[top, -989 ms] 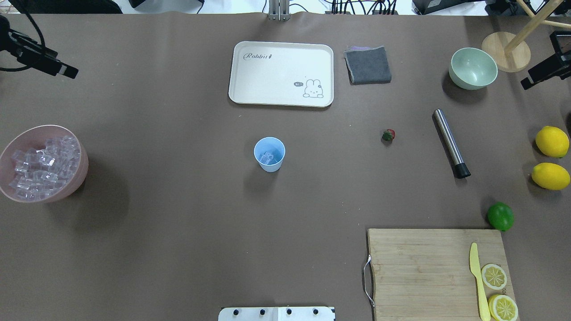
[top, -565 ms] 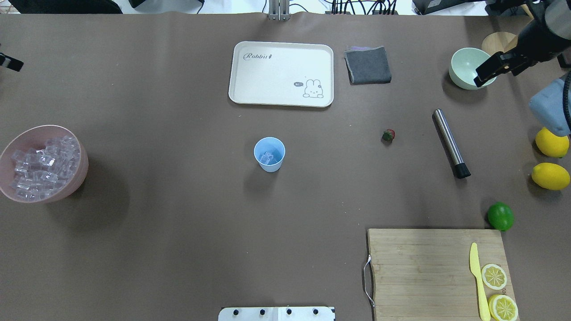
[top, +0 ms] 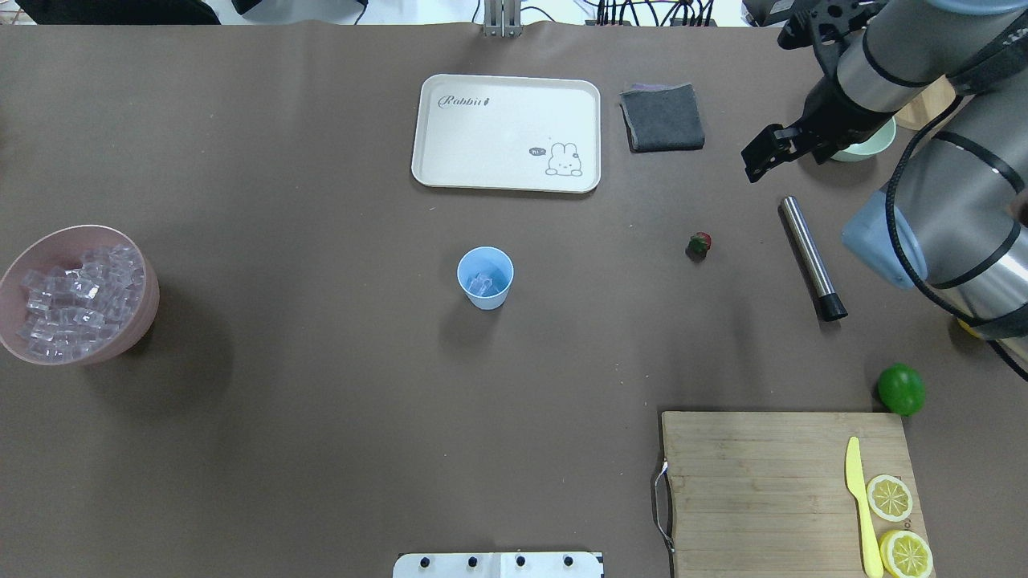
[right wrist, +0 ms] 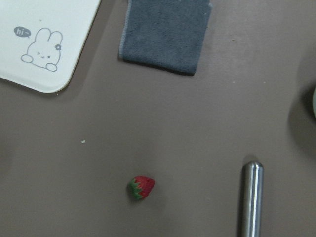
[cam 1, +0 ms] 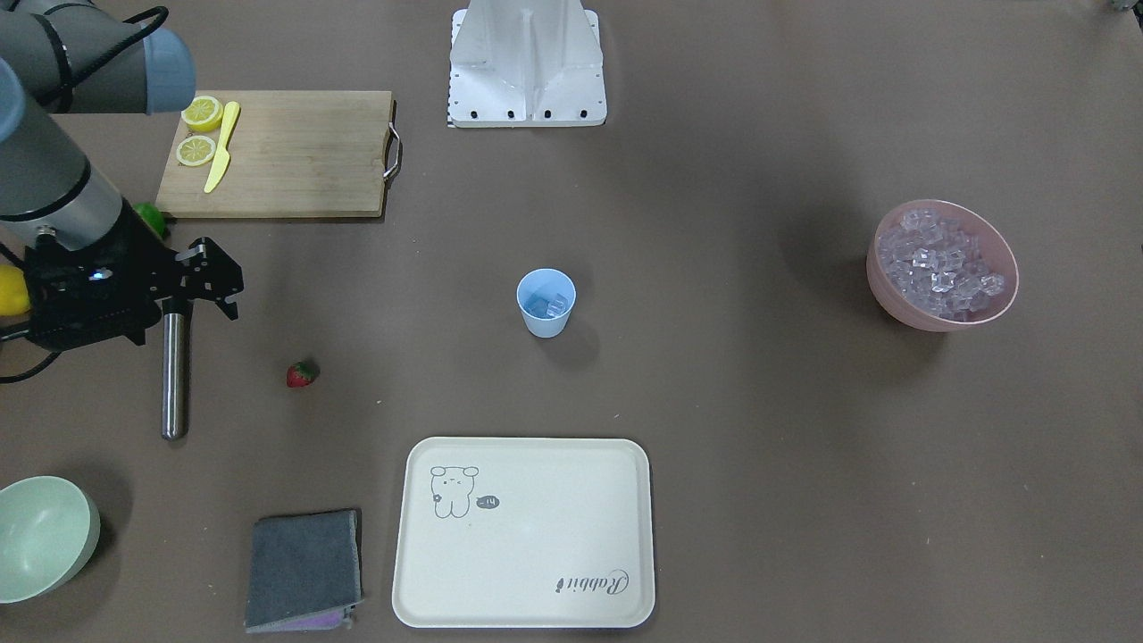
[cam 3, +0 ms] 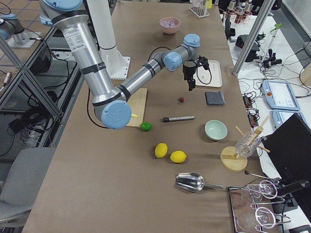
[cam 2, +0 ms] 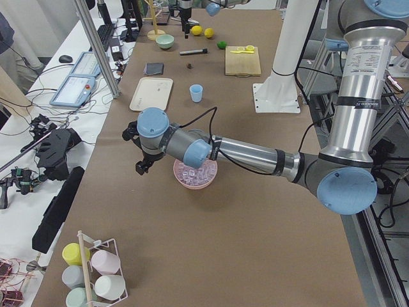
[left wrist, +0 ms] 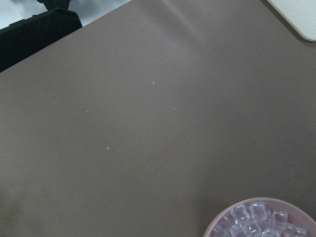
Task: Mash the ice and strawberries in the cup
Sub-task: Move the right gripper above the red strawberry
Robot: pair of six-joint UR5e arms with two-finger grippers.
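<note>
The light-blue cup [top: 485, 277] stands mid-table with a few clear ice cubes [top: 481, 284] in it; it also shows in the front view [cam 1: 546, 302]. More ice [top: 76, 301] fills a pink bowl [top: 149, 319] at the left edge. The small red strawberry [top: 699, 243] lies on the table right of the cup and shows in the right wrist view [right wrist: 140, 187]. My right gripper [top: 756, 163] hangs open and empty above the table, beyond and right of the strawberry. My left gripper [cam 2: 140, 163] shows only in the exterior left view, beside the pink bowl; it is open and empty.
A steel rod with a black tip [top: 811, 257] lies right of the strawberry. A cream tray [top: 506, 132] and grey cloth [top: 662, 116] sit at the back. A green bowl [cam 1: 40, 536], lime [top: 900, 389] and cutting board [top: 763, 482] with knife and lemon slices are on the right.
My right arm has swung in from the right edge, past the green bowl, toward the strawberry. My left gripper has moved out of the overhead view on the left.
</note>
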